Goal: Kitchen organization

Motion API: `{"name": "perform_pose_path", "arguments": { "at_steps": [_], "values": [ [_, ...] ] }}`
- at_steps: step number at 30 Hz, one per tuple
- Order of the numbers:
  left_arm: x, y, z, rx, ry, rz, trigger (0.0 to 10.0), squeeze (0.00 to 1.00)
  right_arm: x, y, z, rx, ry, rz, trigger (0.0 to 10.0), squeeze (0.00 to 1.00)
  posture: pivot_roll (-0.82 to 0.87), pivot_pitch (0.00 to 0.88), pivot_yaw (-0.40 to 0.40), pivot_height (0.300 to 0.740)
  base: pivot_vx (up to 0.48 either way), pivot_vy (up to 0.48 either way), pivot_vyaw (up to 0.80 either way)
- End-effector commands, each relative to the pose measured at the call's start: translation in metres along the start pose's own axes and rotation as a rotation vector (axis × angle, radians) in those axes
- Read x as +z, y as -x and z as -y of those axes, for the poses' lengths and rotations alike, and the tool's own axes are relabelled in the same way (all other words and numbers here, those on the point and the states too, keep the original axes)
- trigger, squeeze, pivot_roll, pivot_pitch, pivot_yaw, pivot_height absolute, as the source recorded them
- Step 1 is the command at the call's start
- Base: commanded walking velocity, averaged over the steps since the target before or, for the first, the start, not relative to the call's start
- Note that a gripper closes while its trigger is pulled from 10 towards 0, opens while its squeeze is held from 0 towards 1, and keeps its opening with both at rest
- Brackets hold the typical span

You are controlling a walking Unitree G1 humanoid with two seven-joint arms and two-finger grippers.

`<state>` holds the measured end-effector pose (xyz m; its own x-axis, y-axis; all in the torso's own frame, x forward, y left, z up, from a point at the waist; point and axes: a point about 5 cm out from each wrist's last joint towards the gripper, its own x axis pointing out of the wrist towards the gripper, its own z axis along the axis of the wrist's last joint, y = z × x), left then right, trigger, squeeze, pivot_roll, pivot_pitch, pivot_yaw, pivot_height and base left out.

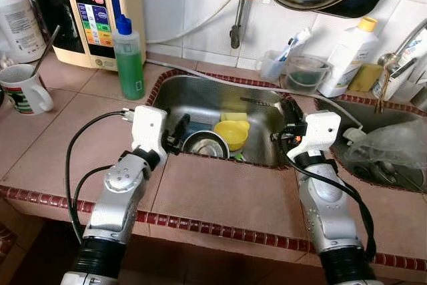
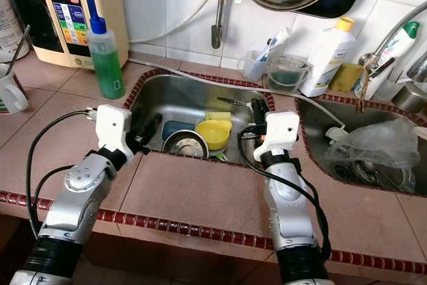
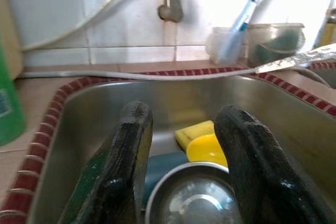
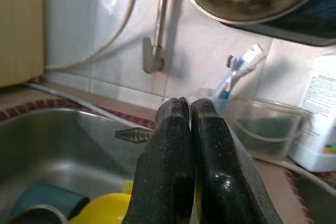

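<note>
A steel sink (image 1: 200, 86) holds a steel bowl (image 1: 205, 145), a yellow bowl (image 1: 231, 133), a yellow sponge (image 1: 233, 117) and a blue dish (image 1: 197, 129). My left gripper (image 1: 177, 131) reaches over the sink's front left edge. It is open, and the steel bowl (image 3: 194, 198) lies beyond the gap between its fingers (image 3: 131, 145). My right gripper (image 1: 291, 115) hovers at the sink's right edge, pointing towards the back wall. It is shut (image 4: 185, 104), with a patterned metal utensil between its fingers.
A green soap bottle (image 1: 129, 58) stands left of the sink, with a mug (image 1: 23, 88) and a water unit (image 1: 93, 5) further left. Behind the sink are a tap (image 1: 243, 5), toothbrush cup (image 1: 273, 63), clear tub (image 1: 305, 73) and white bottle (image 1: 347, 55). A second basin holds a plastic bag (image 1: 393, 148).
</note>
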<state>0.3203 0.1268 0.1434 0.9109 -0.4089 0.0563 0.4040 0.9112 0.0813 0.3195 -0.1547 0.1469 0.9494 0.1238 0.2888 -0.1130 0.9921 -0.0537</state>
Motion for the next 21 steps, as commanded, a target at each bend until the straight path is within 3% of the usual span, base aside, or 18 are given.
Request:
{"name": "perform_pose_path", "arguments": {
  "at_steps": [1, 6, 10, 21],
  "values": [
    [0.004, -0.001, 0.006, -0.022, -0.025, 0.003, 10.0, 0.00, 0.002, -0.003, 0.006, -0.007, 0.006, -0.004, 10.0, 0.00, 0.07, 0.000, -0.093, 0.740, 0.000, 0.000, 0.00],
    [0.001, -0.004, 0.011, -0.022, 0.024, -0.064, 10.0, 0.00, 0.002, -0.008, 0.012, 0.021, 0.039, -0.034, 10.0, 0.00, 0.07, 0.000, -0.095, 0.740, 0.000, 0.000, 0.00],
    [0.005, -0.007, 0.012, -0.009, -0.012, -0.080, 10.0, 0.00, 0.001, -0.013, 0.016, 0.045, 0.037, -0.068, 10.0, 0.00, 0.07, 0.000, -0.107, 0.740, 0.000, 0.000, 0.00],
    [0.011, -0.002, 0.012, -0.044, 0.023, -0.144, 10.0, 0.00, 0.000, -0.030, 0.014, 0.151, 0.027, -0.164, 10.0, 0.00, 0.07, 0.130, -0.130, 0.740, 0.000, 0.000, 0.00]
  ]
}}
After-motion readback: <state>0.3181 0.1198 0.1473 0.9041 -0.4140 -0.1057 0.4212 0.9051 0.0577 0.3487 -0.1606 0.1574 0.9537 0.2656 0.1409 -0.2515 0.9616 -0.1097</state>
